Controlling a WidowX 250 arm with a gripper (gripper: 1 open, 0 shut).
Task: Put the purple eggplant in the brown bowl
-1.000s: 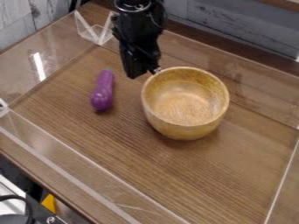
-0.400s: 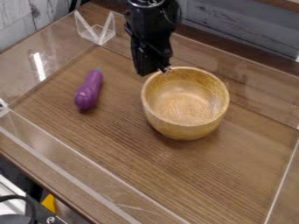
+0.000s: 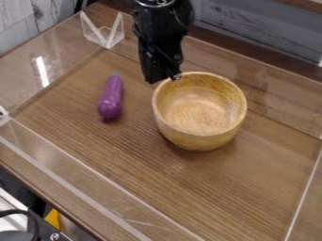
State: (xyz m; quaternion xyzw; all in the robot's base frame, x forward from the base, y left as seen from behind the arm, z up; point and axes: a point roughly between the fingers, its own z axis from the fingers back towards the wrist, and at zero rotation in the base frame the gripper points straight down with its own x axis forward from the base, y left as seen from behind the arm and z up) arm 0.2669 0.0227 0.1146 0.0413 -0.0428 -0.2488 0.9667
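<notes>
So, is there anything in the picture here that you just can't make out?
From the camera view:
- Jaws: too dark and small against the arm to tell whether their tips touch the bowl.
- Underside of the eggplant: hidden by its own body.
- Top of the arm: cut off by the upper edge.
- Black item in the lower left corner: cut off by the edge.

Black cable [image 3: 18,216] loops at the surface's near left corner. Small yellow item [image 3: 53,217] just beside it, partly hidden by dark thing, can't identify. Clear plastic piece [image 3: 105,31] by the far left part of the wooden surface [image 3: 164,188].
</notes>
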